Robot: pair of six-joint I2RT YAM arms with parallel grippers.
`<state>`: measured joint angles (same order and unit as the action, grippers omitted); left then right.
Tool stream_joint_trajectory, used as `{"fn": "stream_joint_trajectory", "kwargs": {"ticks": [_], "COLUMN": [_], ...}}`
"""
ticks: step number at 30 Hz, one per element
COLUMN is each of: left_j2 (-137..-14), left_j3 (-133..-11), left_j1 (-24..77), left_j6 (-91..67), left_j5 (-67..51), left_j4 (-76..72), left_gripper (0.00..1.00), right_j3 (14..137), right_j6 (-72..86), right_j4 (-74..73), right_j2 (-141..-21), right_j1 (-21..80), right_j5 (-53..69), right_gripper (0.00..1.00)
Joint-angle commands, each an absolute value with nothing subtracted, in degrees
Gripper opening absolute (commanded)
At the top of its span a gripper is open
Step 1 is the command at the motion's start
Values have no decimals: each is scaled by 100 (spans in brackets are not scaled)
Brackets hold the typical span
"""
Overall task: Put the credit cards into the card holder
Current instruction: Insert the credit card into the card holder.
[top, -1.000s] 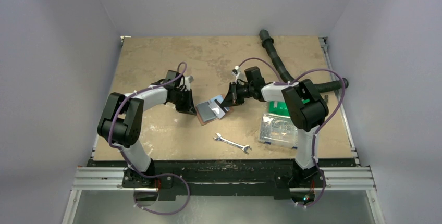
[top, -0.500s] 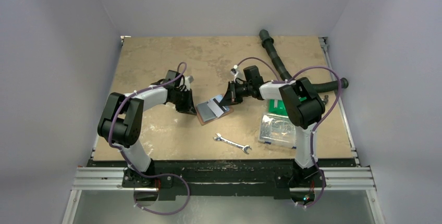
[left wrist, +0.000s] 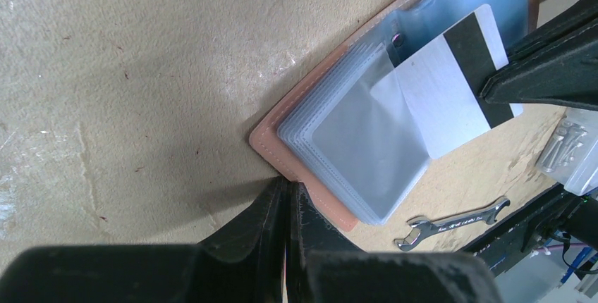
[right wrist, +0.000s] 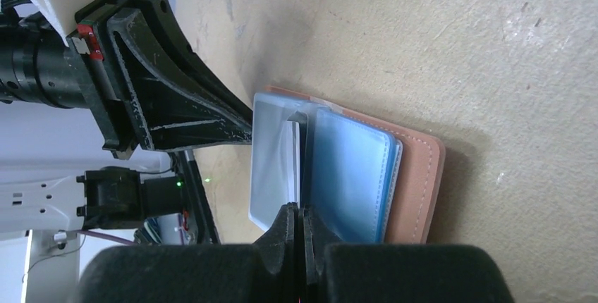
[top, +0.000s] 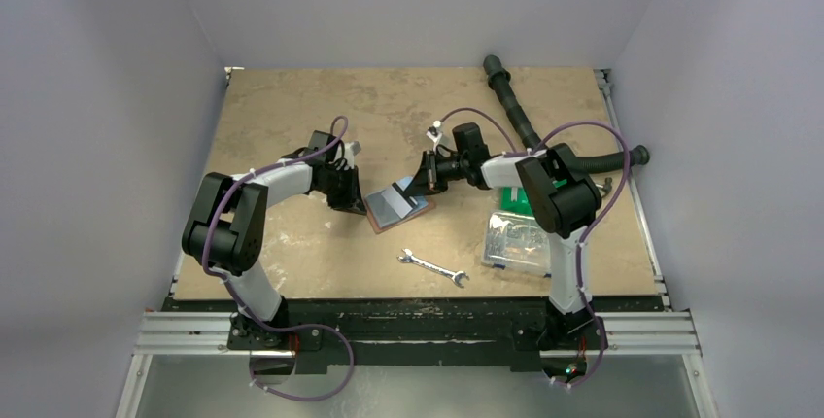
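The card holder [top: 381, 223] lies spread on the table, brown rim [left wrist: 321, 194] around a stack of clear sleeves [left wrist: 367, 155]. My left gripper [left wrist: 288, 187] is shut, its tips pressing on the rim's near edge. My right gripper [right wrist: 301, 208] is shut on a light credit card [left wrist: 444, 84] with a black stripe, held tilted over the holder. The card's leading corner lies among the sleeves. In the right wrist view the card [right wrist: 293, 158] shows edge-on between a clear sleeve and a blue one [right wrist: 349, 176]. From above, both grippers [top: 352, 202] [top: 420, 185] flank the holder.
A steel wrench [top: 433, 268] lies near the front edge. A clear compartment box [top: 518, 240] and a green bin [top: 515, 199] sit under the right arm. A black ribbed hose [top: 525, 126] runs across the back right.
The right arm has eased left, carrying the card a little further over the holder. The left arm and the holder have stayed put.
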<state>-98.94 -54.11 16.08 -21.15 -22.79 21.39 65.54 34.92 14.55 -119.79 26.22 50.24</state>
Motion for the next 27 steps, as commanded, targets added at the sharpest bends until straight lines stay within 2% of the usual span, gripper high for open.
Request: {"fn": "stream_joint_trajectory", "kwargs": {"ticks": [1, 13, 27], "left_j2": [-10072, -10083, -10092], "left_j3": [-5402, -5412, -5408], "left_j1": [1635, 1635, 1635], "left_j6": [-1907, -1898, -1907], "left_j5": [-2224, -2207, -2232], "left_j4": [2188, 2191, 2182], "left_gripper": [0, 0, 0], "right_j3": [6447, 6345, 5589], "right_j6": [3674, 3972, 5334], "right_j4": [2012, 2630, 4051], "right_j2": [-12174, -12291, -12181], "right_j1": [2707, 2706, 2788], "right_j5": [5212, 5135, 4843], "right_gripper": [0, 0, 0]}}
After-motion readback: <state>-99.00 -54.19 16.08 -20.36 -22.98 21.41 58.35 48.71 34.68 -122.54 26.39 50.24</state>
